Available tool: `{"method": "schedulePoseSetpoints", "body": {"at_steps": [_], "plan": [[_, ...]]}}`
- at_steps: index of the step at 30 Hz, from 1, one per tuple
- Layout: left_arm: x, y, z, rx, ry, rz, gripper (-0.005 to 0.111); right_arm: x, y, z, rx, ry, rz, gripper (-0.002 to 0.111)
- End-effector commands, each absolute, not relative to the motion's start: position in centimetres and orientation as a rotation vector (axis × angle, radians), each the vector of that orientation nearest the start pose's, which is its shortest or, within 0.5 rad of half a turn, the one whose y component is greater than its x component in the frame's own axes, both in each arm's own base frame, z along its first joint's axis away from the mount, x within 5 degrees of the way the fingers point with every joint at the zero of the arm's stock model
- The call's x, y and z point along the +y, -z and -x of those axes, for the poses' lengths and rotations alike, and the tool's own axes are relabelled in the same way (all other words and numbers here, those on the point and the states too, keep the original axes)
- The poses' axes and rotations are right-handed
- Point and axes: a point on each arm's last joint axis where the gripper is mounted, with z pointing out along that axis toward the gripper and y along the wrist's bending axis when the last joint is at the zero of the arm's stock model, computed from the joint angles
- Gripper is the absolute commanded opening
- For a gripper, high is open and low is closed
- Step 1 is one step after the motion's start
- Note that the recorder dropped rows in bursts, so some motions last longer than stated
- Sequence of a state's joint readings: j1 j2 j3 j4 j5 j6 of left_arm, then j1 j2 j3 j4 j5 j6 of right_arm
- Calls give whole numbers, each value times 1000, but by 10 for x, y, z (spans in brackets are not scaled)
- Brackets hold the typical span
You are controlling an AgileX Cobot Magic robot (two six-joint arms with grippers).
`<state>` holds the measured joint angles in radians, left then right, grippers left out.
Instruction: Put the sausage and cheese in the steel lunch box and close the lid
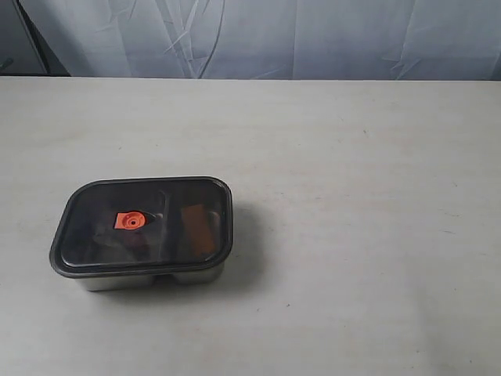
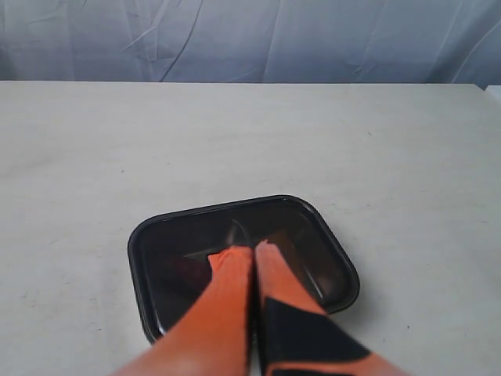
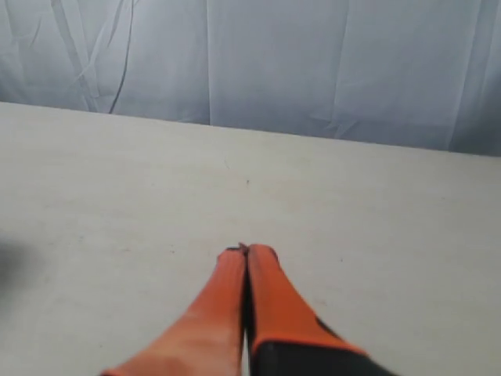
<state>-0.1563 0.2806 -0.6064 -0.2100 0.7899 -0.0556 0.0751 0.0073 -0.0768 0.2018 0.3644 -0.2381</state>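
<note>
The dark smoky lid [image 1: 94,227] lies on top of the steel lunch box [image 1: 133,278], left of centre on the table, with its orange valve tab [image 1: 129,222] facing up. Through the lid an orange-brown shape, the cheese [image 1: 194,225], shows in the right compartment. The left wrist view gives a dim reddish patch, likely the sausage [image 2: 184,270], under the lid [image 2: 313,235]. My left gripper [image 2: 252,249] is held up short of the box, shut and holding nothing, and in its view its fingers hide part of the valve tab. My right gripper [image 3: 246,251] is shut over bare table. Neither gripper appears in the exterior view.
The pale table [image 1: 352,235] stretches to the right of the box and behind it. A wrinkled blue-grey curtain [image 1: 313,39] hangs along the far edge of the table.
</note>
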Motion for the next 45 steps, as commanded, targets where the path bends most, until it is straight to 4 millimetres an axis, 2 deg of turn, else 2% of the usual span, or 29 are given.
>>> {"method": "schedulePoseSetpoints", "body": {"at_steps": [1,7,20,45], "plan": [[-20,-326,-40,1942,385,-54,0,6,-198,-51,1795,-81,80,-1],[-20,-326,-40,1942,385,-54,0,5,-197,-51,1804,-65,65,-1],[-20,-326,-40,1944,383,-54,0,5,-180,-53,1853,-57,72,-1],[-19,-325,-40,1940,370,-57,0,5,-181,-53,1842,-69,64,-1]]}}
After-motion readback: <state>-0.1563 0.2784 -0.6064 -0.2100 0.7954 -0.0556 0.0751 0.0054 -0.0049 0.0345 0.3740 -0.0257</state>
